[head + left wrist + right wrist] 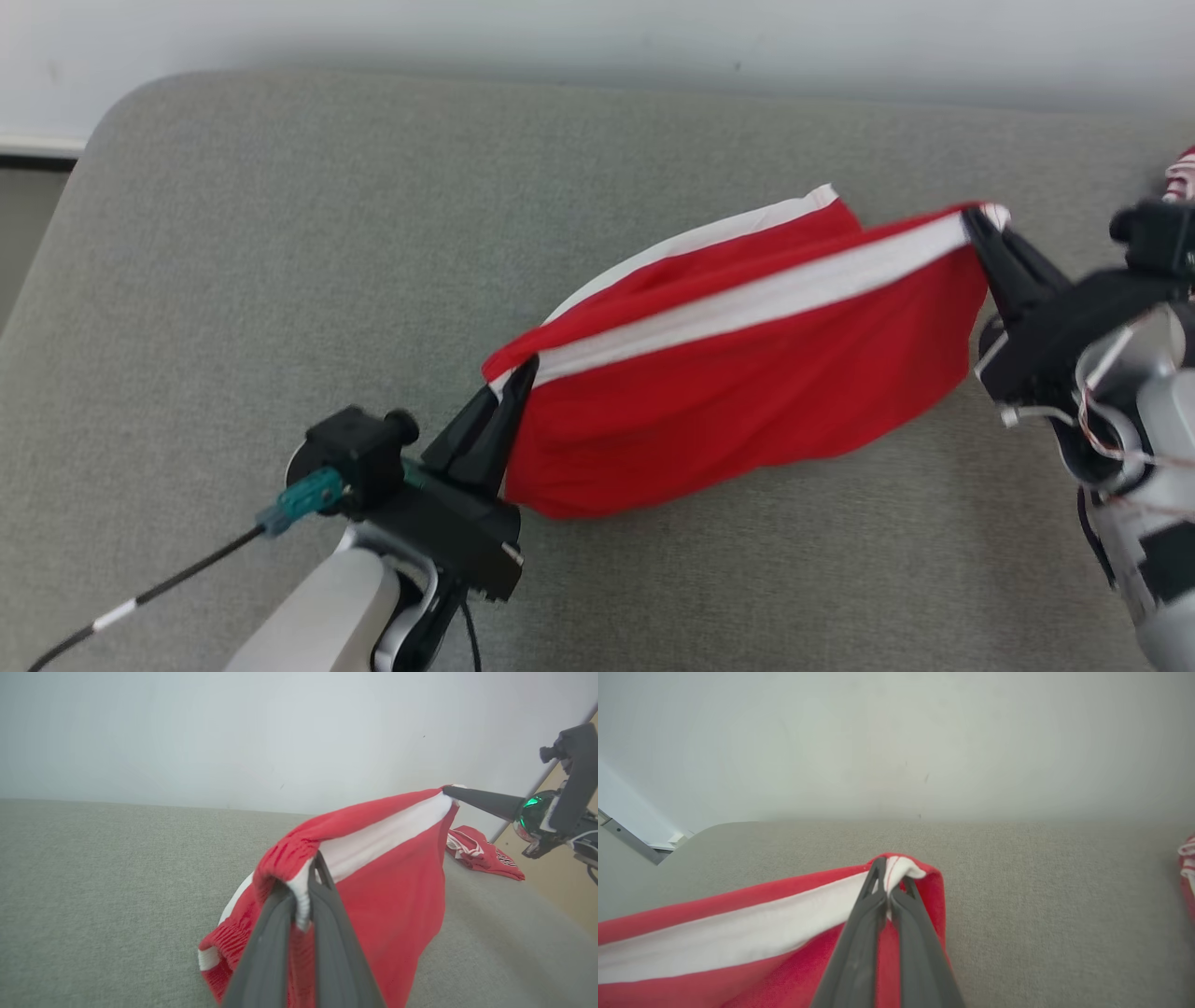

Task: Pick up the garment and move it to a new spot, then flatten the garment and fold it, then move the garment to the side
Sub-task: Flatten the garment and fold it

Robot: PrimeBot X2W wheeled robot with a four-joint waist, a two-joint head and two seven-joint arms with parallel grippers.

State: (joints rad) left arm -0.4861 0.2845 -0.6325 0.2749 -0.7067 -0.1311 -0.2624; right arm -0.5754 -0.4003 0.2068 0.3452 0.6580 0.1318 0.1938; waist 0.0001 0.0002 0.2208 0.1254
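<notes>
The garment (738,373) is red cloth with a white stripe, stretched between my two grippers above the grey padded surface (280,233), its lower part sagging toward the surface. My left gripper (523,369) is shut on its near left corner, at the ribbed waistband (299,868). My right gripper (976,219) is shut on the far right corner, where the white stripe ends (896,870). In the left wrist view the right gripper (448,791) pinches the stripe's far end.
A second red and white garment (481,854) lies crumpled on the surface beyond the right gripper, at the head view's right edge (1181,173). A pale wall (597,37) runs behind the surface. The surface's rounded left corner (103,121) drops off.
</notes>
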